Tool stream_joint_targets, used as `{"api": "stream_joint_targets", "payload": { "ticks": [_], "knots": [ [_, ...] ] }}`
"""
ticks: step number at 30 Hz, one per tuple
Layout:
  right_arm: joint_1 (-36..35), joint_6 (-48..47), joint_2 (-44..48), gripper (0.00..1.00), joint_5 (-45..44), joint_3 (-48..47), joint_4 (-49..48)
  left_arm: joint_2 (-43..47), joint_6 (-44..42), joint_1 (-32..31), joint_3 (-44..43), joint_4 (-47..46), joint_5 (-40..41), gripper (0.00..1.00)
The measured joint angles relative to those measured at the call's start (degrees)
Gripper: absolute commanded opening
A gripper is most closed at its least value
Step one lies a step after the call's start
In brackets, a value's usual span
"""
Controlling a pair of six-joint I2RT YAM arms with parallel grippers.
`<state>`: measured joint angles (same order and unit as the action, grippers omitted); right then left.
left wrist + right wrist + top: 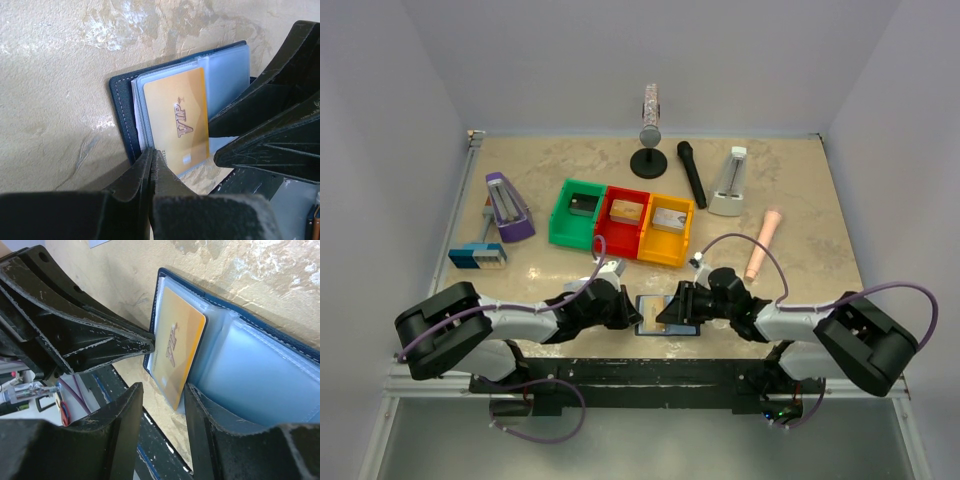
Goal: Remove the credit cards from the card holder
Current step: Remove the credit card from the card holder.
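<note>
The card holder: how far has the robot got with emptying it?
Done: the card holder lies open. In hand: the shut left fingers press its edge while the open right fingers straddle a corner of the yellow-gold card. Left: that card is not out; no others show.

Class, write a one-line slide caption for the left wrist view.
Gold VIP card in the open navy card holder, left gripper with shut jaws at its edge.
</note>
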<state>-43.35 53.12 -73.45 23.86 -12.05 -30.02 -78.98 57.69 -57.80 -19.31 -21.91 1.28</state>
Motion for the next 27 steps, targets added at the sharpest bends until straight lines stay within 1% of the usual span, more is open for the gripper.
{"api": "stream_joint_targets", "payload": {
  "ticks": [18,27],
  "knots": [
    [0.28,1.46,-2.93,0.46,1.62,0.00,-1.81,-1.62,0.33,0.68,1.86,-6.25,-0.76,0.00],
    [0.24,1.77,-1.01,0.46,-0.44,-0.04,-1.38,1.16,0.39,0.31,3.41,-4.83,-1.42,0.00]
  ]
}}
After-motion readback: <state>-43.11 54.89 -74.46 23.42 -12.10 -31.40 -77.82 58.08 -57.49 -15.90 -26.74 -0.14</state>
